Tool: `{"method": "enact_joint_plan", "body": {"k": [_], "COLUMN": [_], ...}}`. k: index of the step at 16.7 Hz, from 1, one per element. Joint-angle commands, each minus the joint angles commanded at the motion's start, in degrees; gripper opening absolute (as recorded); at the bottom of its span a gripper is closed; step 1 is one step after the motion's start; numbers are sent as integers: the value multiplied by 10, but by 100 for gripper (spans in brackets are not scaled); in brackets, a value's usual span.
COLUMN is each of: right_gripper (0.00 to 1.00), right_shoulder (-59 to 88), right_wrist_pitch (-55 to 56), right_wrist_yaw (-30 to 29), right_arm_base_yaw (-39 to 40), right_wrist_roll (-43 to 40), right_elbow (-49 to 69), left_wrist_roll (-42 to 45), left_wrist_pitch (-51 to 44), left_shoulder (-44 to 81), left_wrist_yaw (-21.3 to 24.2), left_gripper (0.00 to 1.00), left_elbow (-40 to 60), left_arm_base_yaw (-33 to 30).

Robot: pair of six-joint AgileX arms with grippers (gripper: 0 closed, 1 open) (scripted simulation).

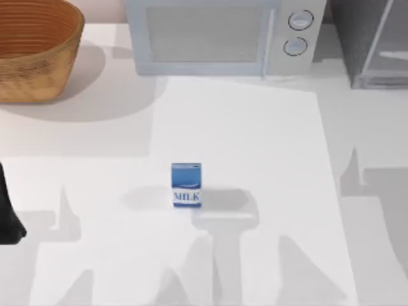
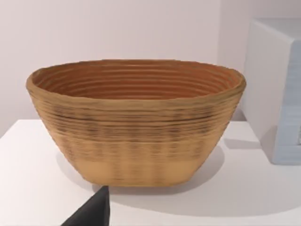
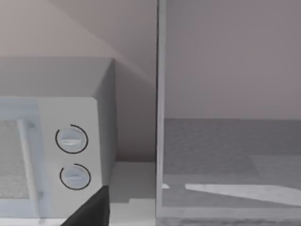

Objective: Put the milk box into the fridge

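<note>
A: Milk box [image 1: 186,184] location?

B: Upright on the white bench [image 1: 255,140], about the middle, slightly toward the near edge. "MILK" band faces the near side. Nothing touching it.

A: Fridge [image 1: 376,41]?

B: Far right corner of the bench, dark-grey cabinet, pale edges. Well apart from the carton. The right wrist view looks at its glassy front panel [image 3: 230,117] from close by.

A: What's beside it?

B: Microwave [image 1: 223,35], light grey, two round knobs [image 1: 298,32], along the far edge just left of the fridge. The knobs also show in the right wrist view [image 3: 71,139].

A: Anything else?

B: Woven basket [image 1: 35,48] in the far left corner; the left wrist view faces it head on [image 2: 136,122], microwave side just beside it there.

A: Arms?

B: Left arm [image 1: 7,213] is a dark shape at the left edge of the top view, well apart from the carton. A dark corner sits low in each wrist view.

A: Claw state?

B: Cannot tell for left or right.
</note>
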State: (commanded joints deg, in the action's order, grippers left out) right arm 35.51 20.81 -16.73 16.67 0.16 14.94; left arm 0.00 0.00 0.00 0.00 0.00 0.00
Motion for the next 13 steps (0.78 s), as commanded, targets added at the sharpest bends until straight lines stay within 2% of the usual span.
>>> {"method": "enact_joint_plan", "body": {"k": [13], "right_gripper": [100], "right_shoulder": [359], "right_wrist_pitch": [205], "right_wrist_yaw": [-169], "right_arm_base_yaw": [165], "right_wrist_roll": [2], "right_elbow": [146], "left_wrist_roll": [0], "left_wrist_pitch": [0], "left_shoulder": [0], "left_wrist_yaw": [0], "left_gripper": [100], "left_elbow": [0], "left_arm_base_yaw": [0]}}
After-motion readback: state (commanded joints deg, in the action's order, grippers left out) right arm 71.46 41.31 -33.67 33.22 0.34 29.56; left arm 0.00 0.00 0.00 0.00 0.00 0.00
